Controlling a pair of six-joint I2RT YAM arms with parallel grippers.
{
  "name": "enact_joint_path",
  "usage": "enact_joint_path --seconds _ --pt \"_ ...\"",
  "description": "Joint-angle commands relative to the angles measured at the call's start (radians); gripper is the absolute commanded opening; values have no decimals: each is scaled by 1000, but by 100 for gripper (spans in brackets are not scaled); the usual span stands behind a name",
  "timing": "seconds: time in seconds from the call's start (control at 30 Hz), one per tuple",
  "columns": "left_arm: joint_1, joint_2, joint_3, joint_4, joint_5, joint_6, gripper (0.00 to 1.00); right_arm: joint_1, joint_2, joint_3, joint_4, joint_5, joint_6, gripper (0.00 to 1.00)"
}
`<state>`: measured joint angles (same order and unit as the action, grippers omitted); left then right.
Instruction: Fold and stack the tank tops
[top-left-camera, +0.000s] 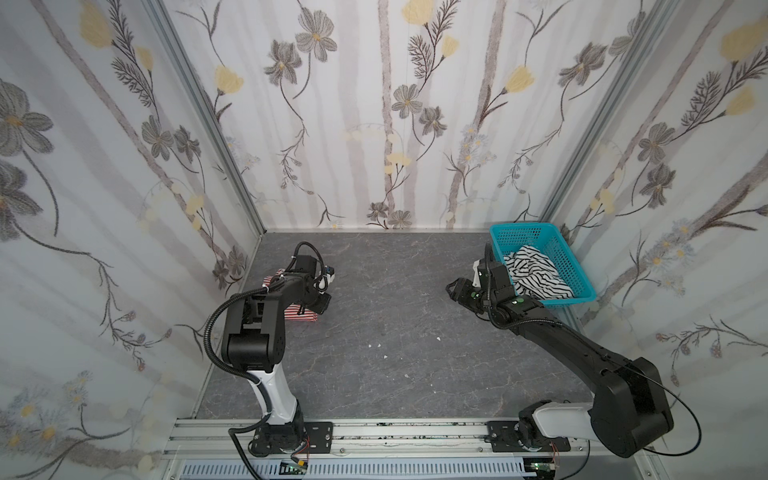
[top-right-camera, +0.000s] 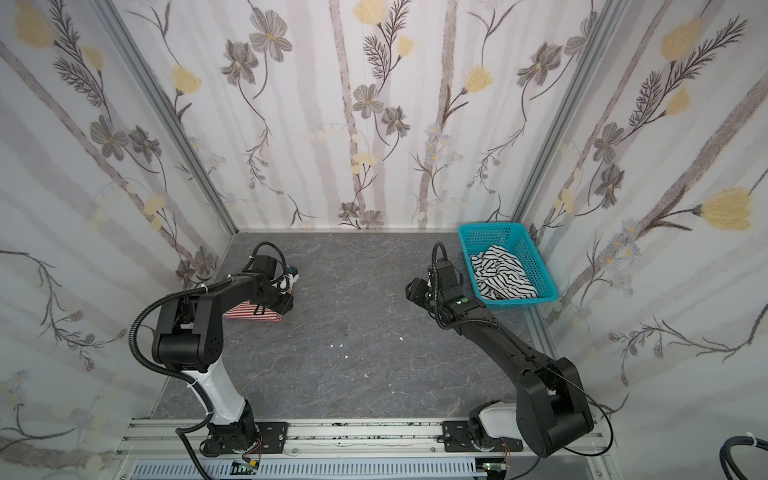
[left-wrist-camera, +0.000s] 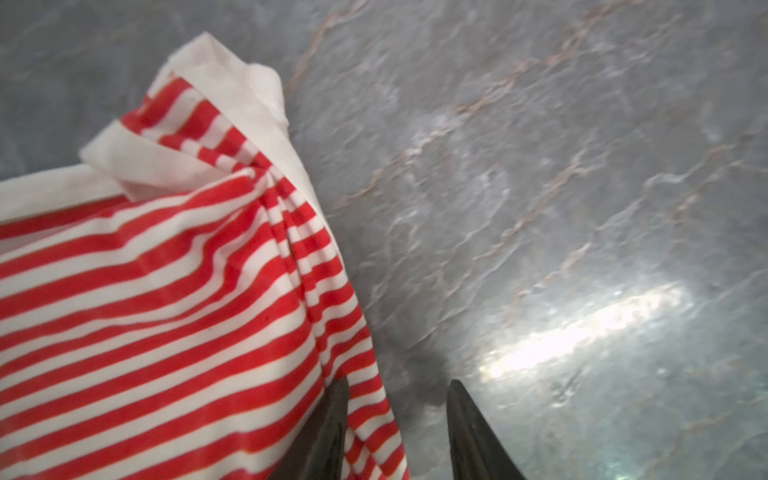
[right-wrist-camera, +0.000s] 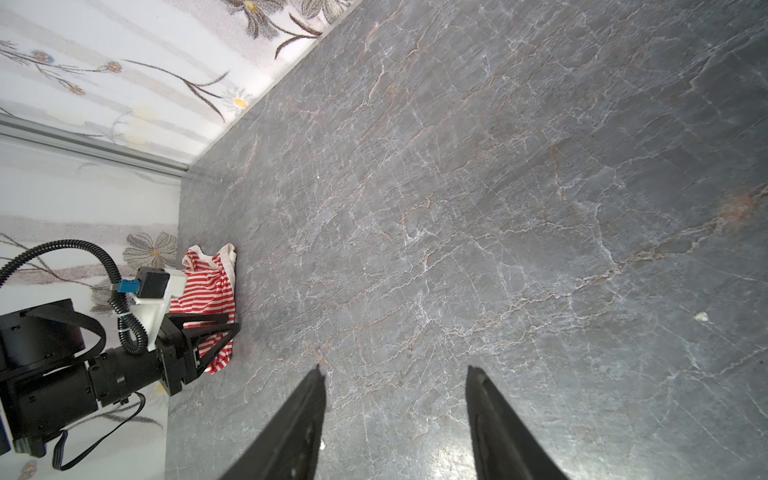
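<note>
Left end effector (left-wrist-camera: 400, 381) — jaws parted around red-and-white tank top (left-wrist-camera: 166, 291) edge.

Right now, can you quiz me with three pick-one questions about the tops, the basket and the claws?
1. Where is the black-and-white top?
A in the basket
B hanging on the wall
C in a claw

2. What colour is the basket?
A yellow
B teal
C pink

3. How is the right claw?
A shut on a sock
B shut on a spoon
C open and empty

Answers:
1 A, it lies crumpled inside the basket.
2 B, its mesh walls are teal.
3 C, it stands wide apart with only bare table showing in the gap.
</note>
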<state>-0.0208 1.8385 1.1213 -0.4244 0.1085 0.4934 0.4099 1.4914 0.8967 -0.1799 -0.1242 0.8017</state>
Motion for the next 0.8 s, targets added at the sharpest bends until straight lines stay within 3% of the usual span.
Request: enact_joint_path --seconds 0.0,0.2,0.47,0.63,0.77 --pt "11 -3 19 -1 -4 25 42 -21 -12 25 -22 27 -32 56" --pt "15 4 40 4 -20 -1 42 -138 -57 86 -150 91 -120 57" --pt "-49 -79 41 5 124 -87 44 -374 34 272 -268 170 -225 71" --pt "-98 -189 29 52 282 -197 62 -517 228 442 -338 184 -284 76" --pt "-162 -246 30 80 296 -226 73 -615 347 499 -345 138 -304 77"
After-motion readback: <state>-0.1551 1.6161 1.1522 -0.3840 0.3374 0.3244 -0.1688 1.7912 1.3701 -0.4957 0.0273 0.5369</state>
